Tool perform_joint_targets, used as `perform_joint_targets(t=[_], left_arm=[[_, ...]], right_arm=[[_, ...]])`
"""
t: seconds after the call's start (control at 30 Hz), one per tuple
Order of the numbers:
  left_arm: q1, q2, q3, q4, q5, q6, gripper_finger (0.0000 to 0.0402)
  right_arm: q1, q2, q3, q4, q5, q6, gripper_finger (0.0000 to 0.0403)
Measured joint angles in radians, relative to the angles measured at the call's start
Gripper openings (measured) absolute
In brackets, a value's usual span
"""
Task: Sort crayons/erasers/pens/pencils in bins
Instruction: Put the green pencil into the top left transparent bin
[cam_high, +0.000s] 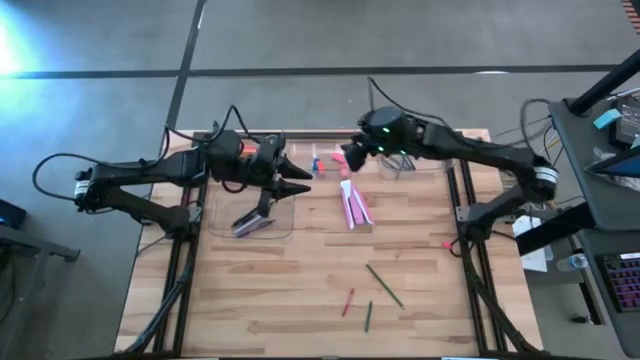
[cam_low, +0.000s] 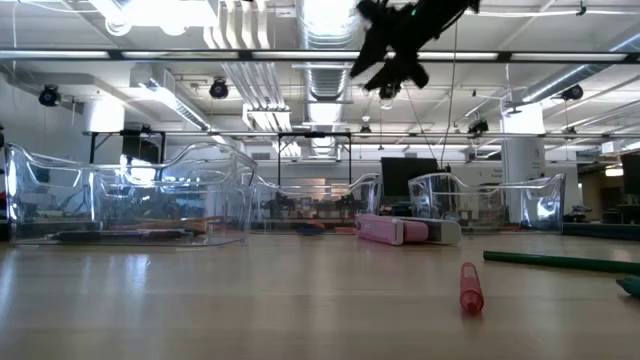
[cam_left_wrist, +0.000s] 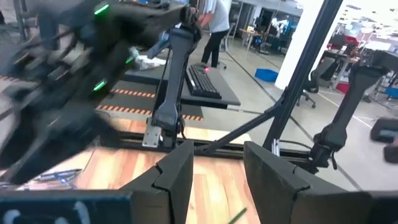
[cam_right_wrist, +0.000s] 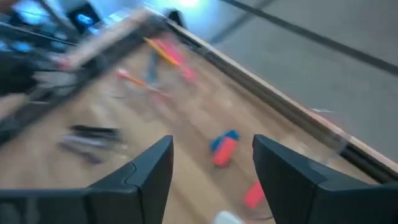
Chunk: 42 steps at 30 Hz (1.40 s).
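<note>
My left gripper (cam_high: 303, 181) is open and empty in the air over the right edge of a clear bin (cam_high: 225, 228) that holds dark pens (cam_high: 252, 222). My right gripper (cam_high: 347, 158) is open and empty, high over the table's far edge. In its wrist view a pink and a blue eraser (cam_right_wrist: 224, 149) and another pink eraser (cam_right_wrist: 253, 194) lie in a clear bin below its fingers. These erasers show at the far centre (cam_high: 320, 165). Two green pencils (cam_high: 385, 285) and a red crayon (cam_high: 348, 300) lie on the bare table near the front.
Three more clear bins stand along the far edge, one on the left, one at the centre (cam_low: 310, 195) and one on the right (cam_low: 490, 200). Pink and white pieces (cam_high: 355, 205) lie together in mid-table. The table's near left part holds bare wood.
</note>
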Motion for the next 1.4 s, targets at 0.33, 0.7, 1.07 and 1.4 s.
perform_joint_targets(t=[0.33, 0.7, 1.07, 1.4], left_arm=[[-0.007, 0.038, -0.034, -0.037, 0.043, 0.008, 0.0127], [-0.102, 0.234, -0.034, -0.016, 0.107, 0.007, 0.0127], [-0.175, 0.435, 0.006, 0.079, 0.108, 0.009, 0.0127], [-0.205, 0.622, 0.187, 0.077, 0.143, 0.125, 0.0127]], right_arm=[[0.280, -0.281, -0.247, -0.010, 0.124, 0.194, 0.0190], [0.790, -0.344, -0.513, 0.013, 0.503, 0.674, 0.0178], [1.090, -0.220, -0.530, -0.007, 0.628, 1.018, 0.0178], [1.119, -0.235, -0.303, -0.053, 0.826, 0.904, 0.0178]])
